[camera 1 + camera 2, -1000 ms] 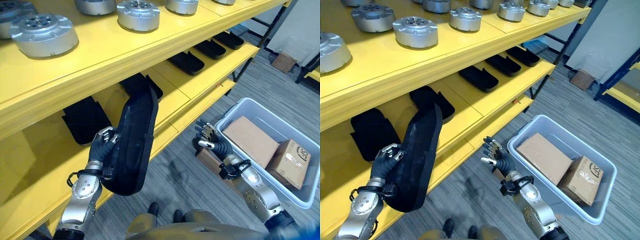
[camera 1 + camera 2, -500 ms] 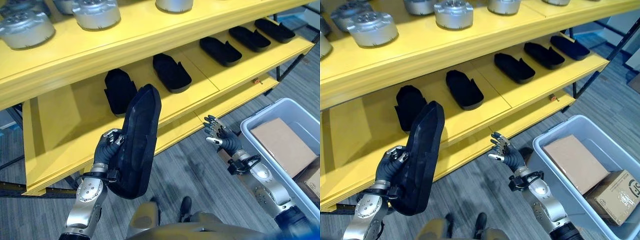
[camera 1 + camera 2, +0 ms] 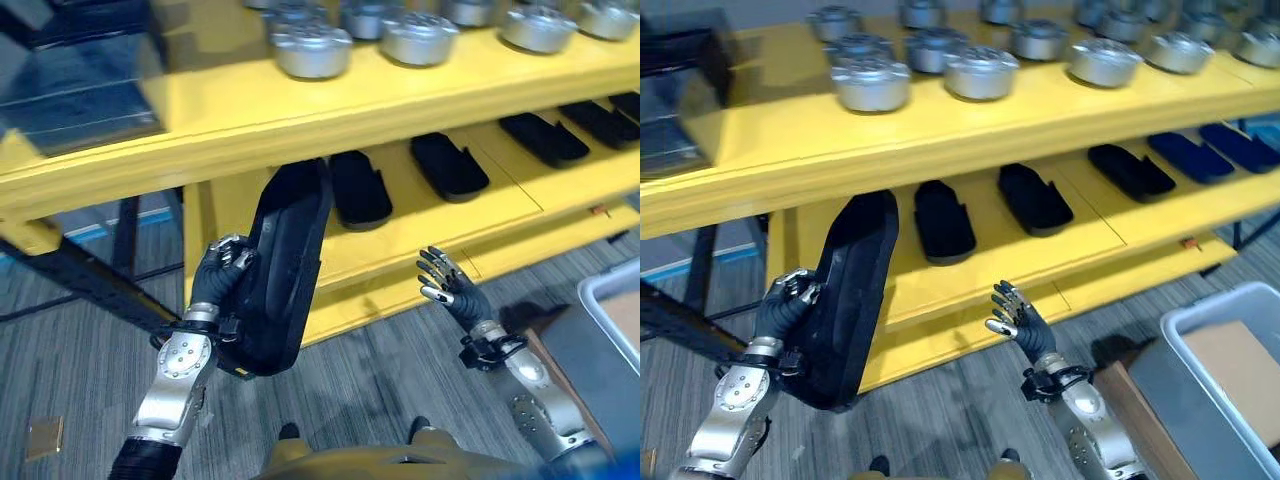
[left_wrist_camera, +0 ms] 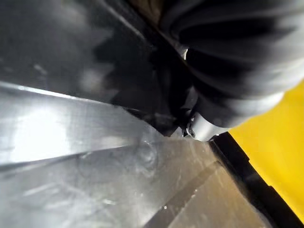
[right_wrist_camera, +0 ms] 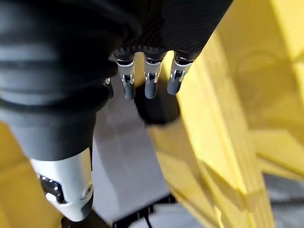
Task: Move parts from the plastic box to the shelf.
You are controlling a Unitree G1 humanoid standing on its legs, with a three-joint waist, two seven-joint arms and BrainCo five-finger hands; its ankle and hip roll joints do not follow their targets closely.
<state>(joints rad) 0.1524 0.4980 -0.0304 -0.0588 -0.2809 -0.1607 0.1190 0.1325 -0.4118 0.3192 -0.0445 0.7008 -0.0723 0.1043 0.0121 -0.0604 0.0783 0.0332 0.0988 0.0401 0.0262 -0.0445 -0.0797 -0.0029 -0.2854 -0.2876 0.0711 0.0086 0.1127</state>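
The left hand [image 3: 218,277] is gripping a long black part [image 3: 285,265], its fingers curling round the part's edge and holding it nearly upright, tilted a little, in front of the yellow shelf [image 3: 250,110]. The part's top end is reaching up to the front lip of the upper shelf board, and its bottom end is hanging over the grey floor [image 3: 90,370]. The right hand [image 3: 450,290] is hovering open in the air in front of the lower shelf edge, its fingers spreading wide and straight, holding and touching nothing. On the lower shelf board, more black parts [image 3: 1035,197] are lying flat in a row, well apart from the hands. Round silver metal parts [image 3: 980,72] are standing in rows on the upper board. The plastic box [image 3: 1215,370] is sitting on a brown crate to the robot's right, with a brown cardboard box [image 3: 1245,365] lying inside it.
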